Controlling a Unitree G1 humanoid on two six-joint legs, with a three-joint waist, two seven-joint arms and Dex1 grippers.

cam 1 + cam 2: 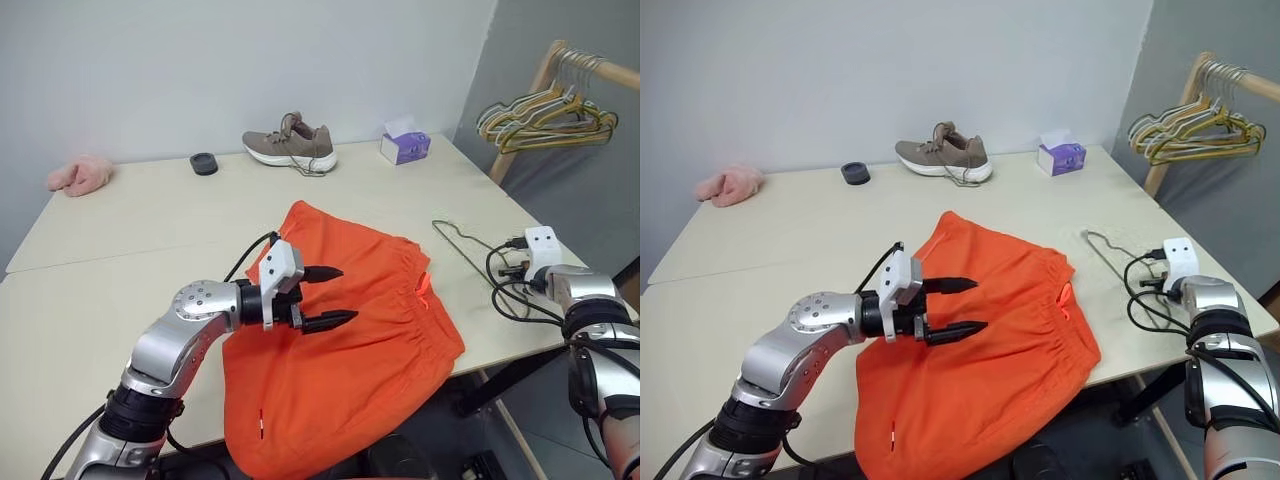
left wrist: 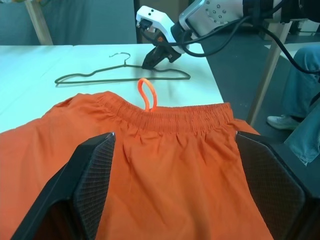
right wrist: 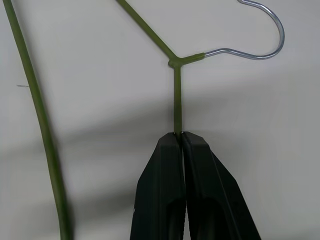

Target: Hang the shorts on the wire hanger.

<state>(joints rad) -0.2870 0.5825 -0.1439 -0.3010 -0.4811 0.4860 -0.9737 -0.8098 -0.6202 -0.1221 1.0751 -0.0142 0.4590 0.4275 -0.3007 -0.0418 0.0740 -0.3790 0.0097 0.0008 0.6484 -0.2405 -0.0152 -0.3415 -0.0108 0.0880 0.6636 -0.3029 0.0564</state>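
Note:
The bright orange shorts lie spread on the pale table, hanging partly over its front edge. Their waistband and neon drawstring loop face the right side. My left gripper hovers over the middle of the shorts, open, with nothing between its fingers. The thin olive wire hanger lies flat on the table just right of the waistband. My right gripper is down at the table near the right edge, shut on the wire hanger on the straight wire just below where its hook begins.
At the back of the table are a grey-brown shoe, a purple tissue box, a black round object and a pink fluffy item. A wooden rack with pastel hangers stands at the far right. A person's leg is beyond the table edge.

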